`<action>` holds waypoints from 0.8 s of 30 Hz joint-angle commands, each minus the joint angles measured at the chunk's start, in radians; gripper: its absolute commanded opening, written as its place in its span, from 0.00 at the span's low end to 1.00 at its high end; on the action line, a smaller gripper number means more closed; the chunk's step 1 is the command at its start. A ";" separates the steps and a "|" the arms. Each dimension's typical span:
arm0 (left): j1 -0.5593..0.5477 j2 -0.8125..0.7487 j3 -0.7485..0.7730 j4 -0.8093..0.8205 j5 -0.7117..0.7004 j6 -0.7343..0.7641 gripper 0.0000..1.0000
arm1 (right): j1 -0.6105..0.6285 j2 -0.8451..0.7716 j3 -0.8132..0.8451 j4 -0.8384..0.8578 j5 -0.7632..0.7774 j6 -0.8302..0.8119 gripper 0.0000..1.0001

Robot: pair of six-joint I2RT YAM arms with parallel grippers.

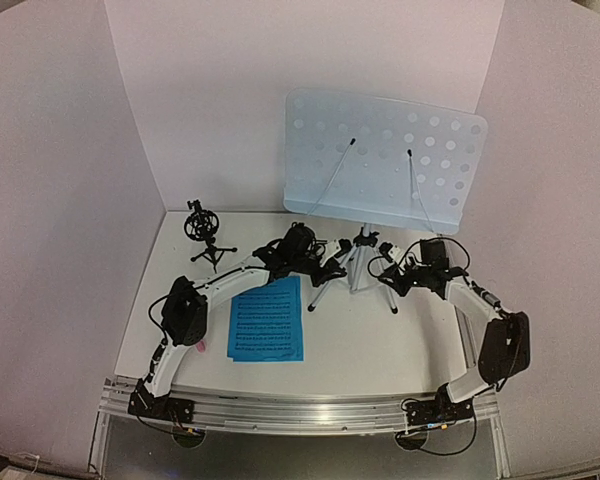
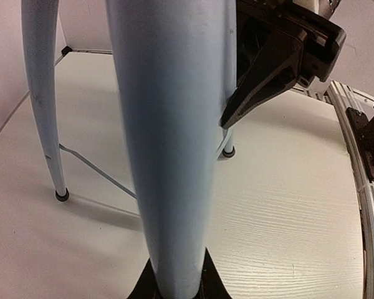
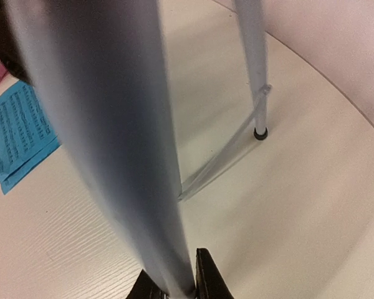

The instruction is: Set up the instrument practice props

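Item 1. Music stand [image 1: 385,160]: pale blue perforated desk with two thin wire page holders across its face. It stood upright on a silver tripod [image 1: 360,262] right of the tabletop's [image 1: 380,350] centre, in from the far edge. The legs were spread, with black rubber feet on the surface.

Item 2. Left gripper [image 1: 332,270]: closed on the tripod's left leg. The tube sat tight between its two black fingers [image 2: 213,283].

Item 3. Right gripper [image 1: 388,268]: set on the right leg, fingers [image 3: 206,277] close against both sides of the tube, narrowly parted. The tube looked blurred in the wrist view.

Item 4. Music sheets [image 1: 267,320]: bright blue, printed with staves, lying flat in a stack left of centre, nearer the front edge and apart from the tripod.

Item 5. Mic holder [image 1: 205,232]: small, black, on its own little tripod. It stood upright by the far left corner, with nothing in its cradle.
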 commanded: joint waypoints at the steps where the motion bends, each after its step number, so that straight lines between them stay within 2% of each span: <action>1: 0.025 -0.025 0.021 -0.148 0.016 0.132 0.00 | -0.114 -0.061 0.028 -0.080 0.137 0.143 0.25; 6: 0.019 -0.035 0.008 -0.123 0.046 0.128 0.00 | -0.114 -0.105 0.043 -0.098 0.108 0.157 0.41; 11: 0.019 -0.031 0.016 -0.134 0.067 0.134 0.00 | -0.120 -0.142 0.089 -0.172 0.041 0.203 0.52; 16: 0.023 -0.018 0.050 -0.146 0.113 0.122 0.00 | -0.153 -0.057 0.241 -0.304 -0.075 0.268 0.61; 20: 0.027 -0.015 0.057 -0.151 0.139 0.107 0.00 | -0.181 -0.009 0.300 -0.305 -0.200 0.279 0.72; 24: 0.041 0.003 0.090 -0.171 0.189 0.051 0.00 | -0.224 0.069 0.365 -0.289 -0.320 0.209 0.73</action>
